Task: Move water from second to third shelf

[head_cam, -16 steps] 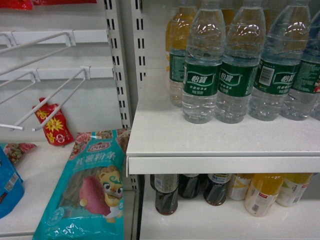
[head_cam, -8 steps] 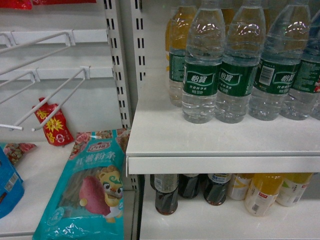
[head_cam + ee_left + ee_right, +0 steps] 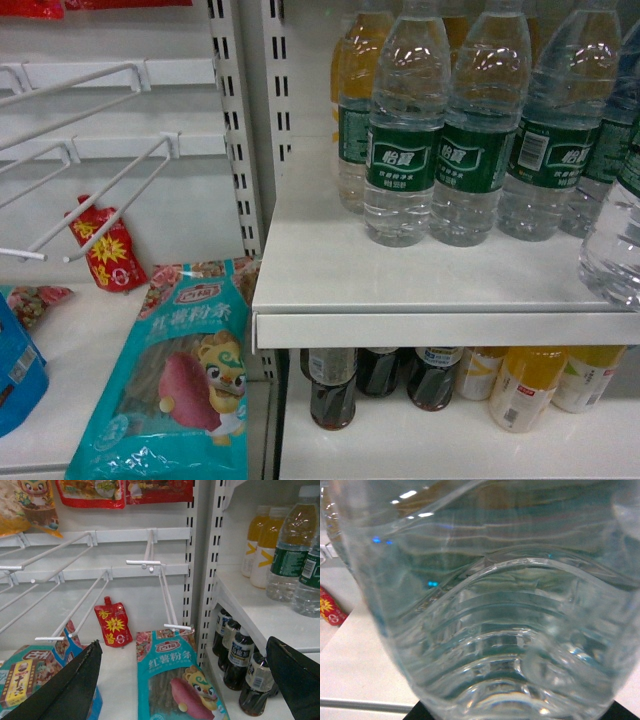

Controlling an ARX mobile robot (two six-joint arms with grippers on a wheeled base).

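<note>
One clear ribbed plastic water bottle hangs at the head view's right edge, above the white shelf board's front; it fills the right wrist view. Right gripper unseen; left gripper spread wide.

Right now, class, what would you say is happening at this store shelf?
A robot is moving bottled water. One water bottle has come in at the right edge of the head view and fills the right wrist camera, so the right arm probably holds it, though its gripper is hidden. The left gripper hangs open and empty near the noodle packet. Other bottles stand on the shelf.
</note>
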